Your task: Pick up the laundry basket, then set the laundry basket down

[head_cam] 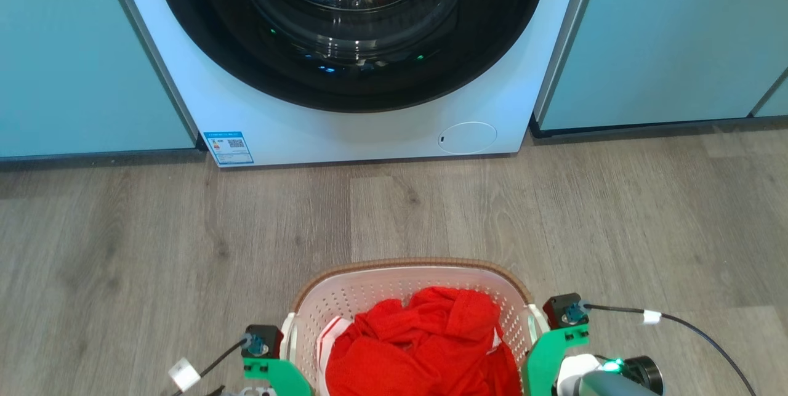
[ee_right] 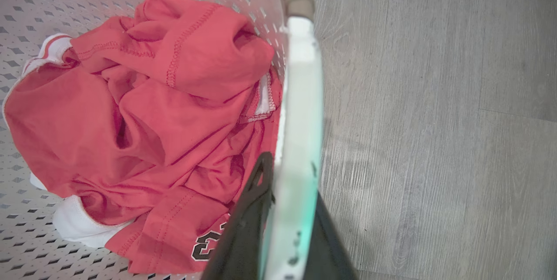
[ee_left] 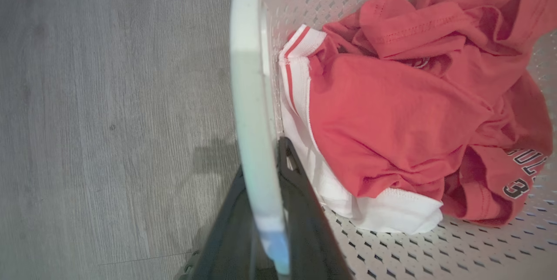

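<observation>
The laundry basket (head_cam: 406, 270) is sat at the bottom middle of the head view, over the wood floor (head_cam: 184, 230) and well short of the washer (head_cam: 345, 134). Whether it's resting on the boards or already lifted a bit can't really be told from these angles.

The left end effector (ee_left: 261, 162) is clamped on the white left handle (ee_left: 248, 75), with one dark finger on each side of it. The same is seen for the right end effector (ee_right: 291, 175) on the right handle (ee_right: 300, 75). So the basket is being grasped from both sides.

Handling-wise, it's thin perforated plastic, so it's judged to be light and a bit flexy. The smooth handles could probably be slipped off if pinched loosely, but they look like the right place to be held. Only crumpled red and white clothing is loaded inside, soft and light, so not much shifting weight is expected. Both sides should be kept level so nothing gets tipped out.
</observation>
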### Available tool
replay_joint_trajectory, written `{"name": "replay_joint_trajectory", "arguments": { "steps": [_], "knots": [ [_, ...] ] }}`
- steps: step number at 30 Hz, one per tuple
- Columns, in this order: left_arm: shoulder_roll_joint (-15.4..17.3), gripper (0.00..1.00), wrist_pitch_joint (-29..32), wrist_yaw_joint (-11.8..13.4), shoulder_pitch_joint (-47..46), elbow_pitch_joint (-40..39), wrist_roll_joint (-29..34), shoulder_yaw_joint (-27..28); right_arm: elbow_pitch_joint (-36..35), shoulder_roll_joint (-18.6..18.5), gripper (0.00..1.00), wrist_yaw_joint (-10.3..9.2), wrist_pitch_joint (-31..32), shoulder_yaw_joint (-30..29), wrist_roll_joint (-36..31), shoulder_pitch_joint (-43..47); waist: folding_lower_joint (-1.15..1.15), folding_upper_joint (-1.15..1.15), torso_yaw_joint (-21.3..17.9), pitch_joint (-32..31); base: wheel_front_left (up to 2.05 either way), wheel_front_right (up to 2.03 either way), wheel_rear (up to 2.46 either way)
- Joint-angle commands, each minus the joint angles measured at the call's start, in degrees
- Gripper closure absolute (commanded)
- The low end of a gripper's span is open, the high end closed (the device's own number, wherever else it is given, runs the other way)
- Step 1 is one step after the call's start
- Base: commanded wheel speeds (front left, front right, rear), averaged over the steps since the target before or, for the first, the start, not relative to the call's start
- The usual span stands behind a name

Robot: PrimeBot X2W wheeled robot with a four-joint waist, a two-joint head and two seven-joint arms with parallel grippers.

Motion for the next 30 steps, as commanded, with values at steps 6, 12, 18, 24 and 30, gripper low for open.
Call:
{"name": "replay_joint_trajectory", "arguments": {
  "steps": [6,12,18,24,30],
  "knots": [
    [1.9,1.0,-0.7,1.1,-2.6,0.2,-0.9,0.4,-0.1,0.0,1.0,0.35,-0.7,2.3,0.6,-1.1,0.01,0.0,0.0,-0.1,0.0,0.0,0.0],
    [1.9,1.0,-0.7,1.1,-2.4,0.4,-1.5,-0.3,0.4,0.0,1.0,0.35,-0.9,3.1,1.2,-1.3,0.01,0.0,0.1,-0.3,0.0,0.0,0.0],
    [1.9,1.0,-0.7,1.3,-2.2,0.5,-2.1,-1.0,0.7,0.0,1.0,0.35,-1.2,3.9,1.7,-1.3,0.01,0.0,0.1,-0.4,0.0,0.0,0.0],
    [1.9,1.0,-0.9,1.4,-2.4,0.6,-2.6,-1.6,1.0,0.0,1.0,0.35,-1.6,4.5,1.9,-1.8,0.01,0.0,0.0,0.0,0.0,0.0,0.0],
    [1.9,1.0,-2.1,1.8,-4.2,0.7,-2.8,-2.0,1.1,0.0,1.0,0.35,-2.3,4.7,2.0,-3.7,0.01,0.0,0.1,2.9,0.0,0.0,0.0]
  ]
}}
